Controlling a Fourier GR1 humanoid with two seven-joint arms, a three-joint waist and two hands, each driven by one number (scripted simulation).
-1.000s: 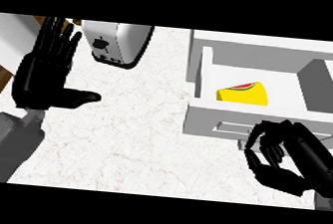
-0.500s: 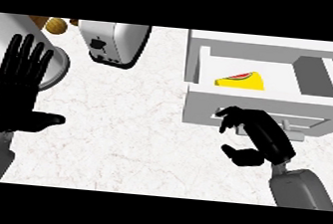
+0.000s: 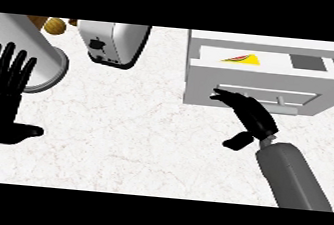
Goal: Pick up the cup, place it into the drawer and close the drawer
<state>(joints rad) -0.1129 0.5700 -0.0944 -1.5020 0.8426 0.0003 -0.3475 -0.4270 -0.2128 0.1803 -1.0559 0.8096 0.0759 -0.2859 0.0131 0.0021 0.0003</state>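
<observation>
Right hand (image 3: 250, 115) against front panel of white drawer (image 3: 260, 95), fingers straight & together, tips touching panel near its handle. Drawer partly open; yellow cup w/ red rim (image 3: 243, 59) lying inside, at left part of opening. Left hand (image 3: 2, 100) resting open at view's left edge, fingers spread, pointing up. Silver toaster (image 3: 113, 42) on white marble counter (image 3: 124, 131), well left of drawer.
</observation>
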